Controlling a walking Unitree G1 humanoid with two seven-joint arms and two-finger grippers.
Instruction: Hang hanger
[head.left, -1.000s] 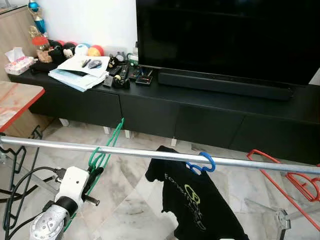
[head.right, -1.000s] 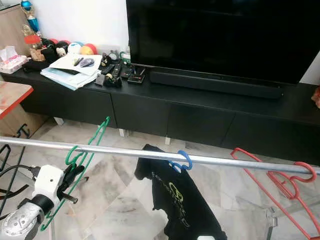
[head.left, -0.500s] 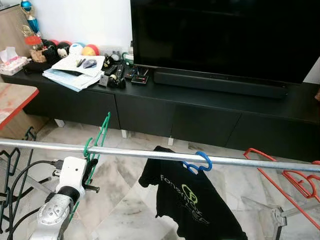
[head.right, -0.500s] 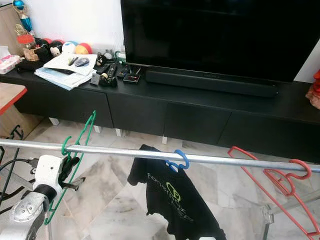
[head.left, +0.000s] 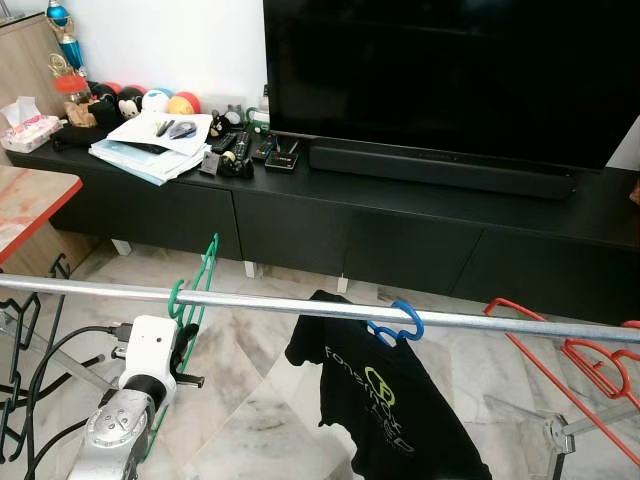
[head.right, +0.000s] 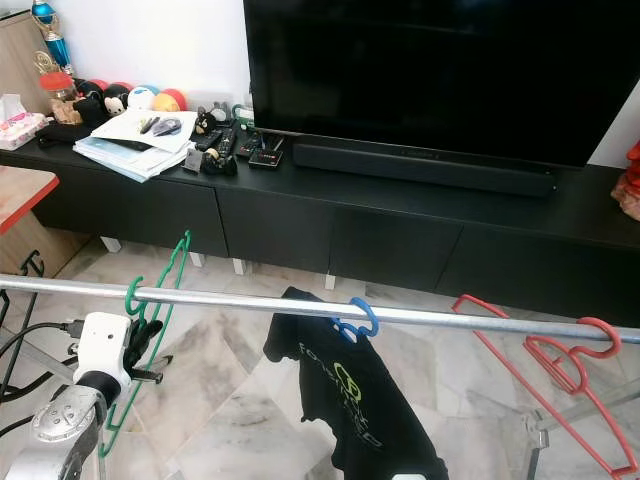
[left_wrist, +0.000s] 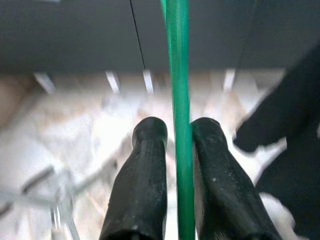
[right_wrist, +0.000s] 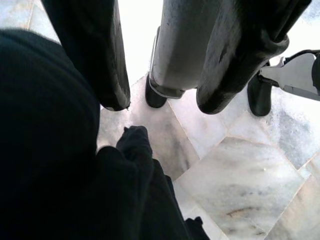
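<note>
Left gripper (left_wrist: 179, 137), two long black fingers on a silver arm with a white wrist block, is loosely around the thin green plastic hanger (head.left: 205, 275); in the left wrist view the green bar runs straight up between the two finger pads, a gap showing beside the left one; hold looks loose.

The hanger's hook (head.left: 177, 297) is already looped over the long horizontal silver metal rail (head.left: 300, 305), near the rail's left part; the gripper sits just below the rail and holds the hanger's body beneath the hook; hanger frame rises tilted behind the rail, toward the black TV cabinet (head.left: 400, 240).

Key relation: the hanger's long axis runs roughly up and away from the gripper, crossing the rail; the rail runs left to right across the view; so the hook sits directly above the fingers, and the weight looks carried by the rail, judged from the hook wrapping it. Next move probably just calls for spreading the fingers and drawing the arm back and down, clear of the frame; risk is dragging the hanger off sideways if a finger snags.

Left arm is much the nearer one to the hanger. Right gripper (right_wrist: 157, 102) hangs low over the marble floor beside dark cloth; fingers stand apart, holding nothing.

Along the rail to the right: blue plastic hanger (head.left: 400, 325) carrying a black printed T-shirt (head.left: 385, 400); further right red plastic hangers (head.left: 590, 365).
</note>
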